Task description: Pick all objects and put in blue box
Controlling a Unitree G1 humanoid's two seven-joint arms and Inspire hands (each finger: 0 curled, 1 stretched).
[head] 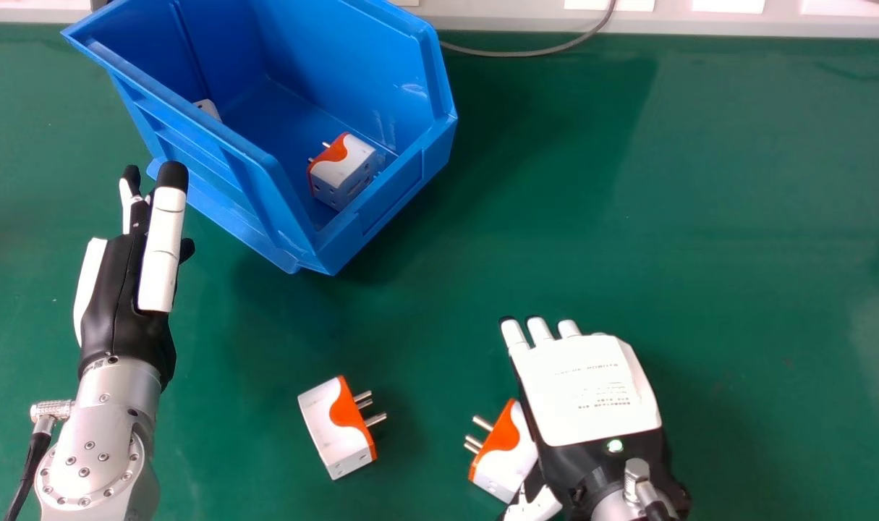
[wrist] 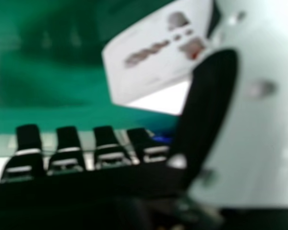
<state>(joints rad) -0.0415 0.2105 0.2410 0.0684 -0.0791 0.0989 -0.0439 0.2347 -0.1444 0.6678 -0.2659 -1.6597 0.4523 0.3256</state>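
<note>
In the head view my left hand [head: 132, 268] is held left of the blue box [head: 403, 195], its fingers straight. An orange and white adapter [head: 344, 172] and a white piece [head: 207, 109] lie inside the box. Another adapter [head: 338, 427] rests on the table between my hands. Beside the thumb side of my right hand [head: 587, 391] sits a further adapter [head: 506, 452], partly hidden by the hand. Its fingers are extended, palm down. In the right hand view, the adapter [wrist: 151, 57] is close to the thumb of my right hand [wrist: 209, 105]; whether they touch is unclear.
The green table [head: 736, 239] extends to the right of the box and my right hand. A grey cable [head: 533, 53] curves along the table's far edge, behind which runs a pale strip [head: 504, 20].
</note>
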